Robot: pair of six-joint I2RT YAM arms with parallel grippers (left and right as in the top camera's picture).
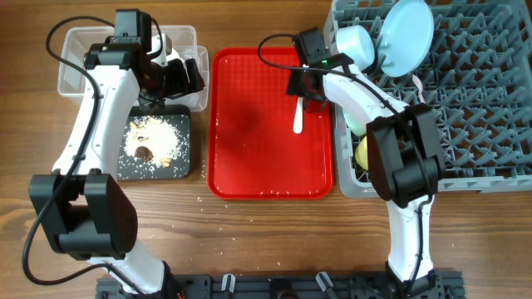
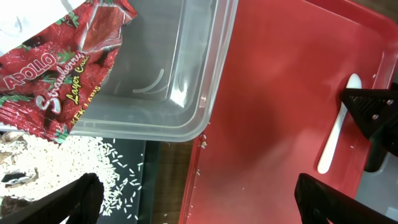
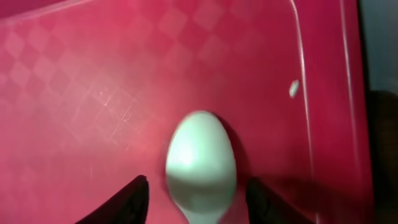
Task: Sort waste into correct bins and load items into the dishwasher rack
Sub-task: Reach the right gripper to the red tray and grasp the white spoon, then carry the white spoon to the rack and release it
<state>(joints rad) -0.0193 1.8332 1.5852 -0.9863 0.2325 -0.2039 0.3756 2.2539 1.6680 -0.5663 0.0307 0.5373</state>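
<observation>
A white plastic spoon [image 1: 298,116] lies on the flat red tray [image 1: 249,158]. My right gripper [image 1: 304,90] is open, low over the spoon's bowl [image 3: 200,163], one finger on each side [image 3: 200,204]. My left gripper [image 1: 184,79] is open and empty [image 2: 199,205] at the right edge of the clear tub [image 1: 75,79]. The red-and-white wrapper [image 2: 56,68] lies in that tub [image 2: 186,93]. Beige-brown scraps [image 1: 154,143] lie in the black tray [image 1: 184,170]. The grey rack [image 1: 474,108] holds a light blue plate [image 1: 407,33], a light blue bowl [image 1: 356,41], a green bowl [image 1: 352,123] and a yellow cup [image 1: 363,151]. The fork is out of view.
White crumbs are scattered on the wood by the black tray [image 2: 134,171] and along the red tray's left edge [image 2: 202,144]. The red tray [image 2: 273,93] sits between the bins and the rack, its right rim [image 3: 311,124] close to the rack.
</observation>
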